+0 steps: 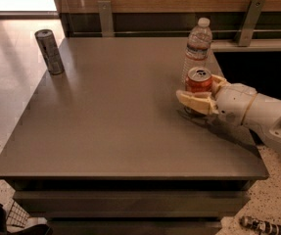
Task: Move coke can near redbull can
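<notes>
The coke can [199, 79], red-orange with a silver top, stands upright at the right side of the grey table [120, 131]. My gripper [197, 88] reaches in from the right, with one cream finger in front of the can and one behind it, closing on the can. The redbull can [49, 52], tall, slim and dark grey, stands upright at the table's far left corner, well apart from the coke can.
A clear plastic water bottle [197, 48] stands just behind the coke can. A wooden wall with metal brackets runs behind the table. A small can [262, 225] lies on the floor at the lower right, and a dark object [3, 222] at the lower left.
</notes>
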Robot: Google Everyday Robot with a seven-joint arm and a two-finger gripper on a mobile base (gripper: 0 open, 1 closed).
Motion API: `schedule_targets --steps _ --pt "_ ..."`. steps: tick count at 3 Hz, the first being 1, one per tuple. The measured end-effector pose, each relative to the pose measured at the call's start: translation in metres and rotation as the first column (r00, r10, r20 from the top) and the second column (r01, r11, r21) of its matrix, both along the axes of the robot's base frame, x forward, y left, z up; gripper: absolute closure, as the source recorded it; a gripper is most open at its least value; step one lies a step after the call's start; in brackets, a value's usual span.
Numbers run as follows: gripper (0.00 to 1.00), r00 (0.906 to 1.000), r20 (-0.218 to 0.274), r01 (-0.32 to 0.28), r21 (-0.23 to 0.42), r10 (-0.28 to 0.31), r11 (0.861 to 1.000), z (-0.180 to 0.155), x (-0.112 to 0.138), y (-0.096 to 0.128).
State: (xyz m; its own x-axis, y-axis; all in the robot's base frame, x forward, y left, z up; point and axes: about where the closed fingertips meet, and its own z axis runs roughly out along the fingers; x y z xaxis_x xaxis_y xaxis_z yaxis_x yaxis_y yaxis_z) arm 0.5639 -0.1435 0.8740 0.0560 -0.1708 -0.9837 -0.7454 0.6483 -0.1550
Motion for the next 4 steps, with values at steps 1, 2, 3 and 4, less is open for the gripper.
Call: schedule_targets --steps 1,2,3,4 --pt "0.97 1.0 0.001 -0.005 0.0 0.005 1.0 0.001 0.0 0.003" --pt "1.0 0.9999 -0.002 -0.011 0.0 0.011 1.0 0.002 0.001 0.007" --pt "1.0 0.9988 -0.026 -0.042 0.001 0.042 0.999 0.011 0.011 0.028" --pt "1.0 0.9965 -0.036 -0.075 -0.005 0.075 0.997 0.042 0.027 0.073"
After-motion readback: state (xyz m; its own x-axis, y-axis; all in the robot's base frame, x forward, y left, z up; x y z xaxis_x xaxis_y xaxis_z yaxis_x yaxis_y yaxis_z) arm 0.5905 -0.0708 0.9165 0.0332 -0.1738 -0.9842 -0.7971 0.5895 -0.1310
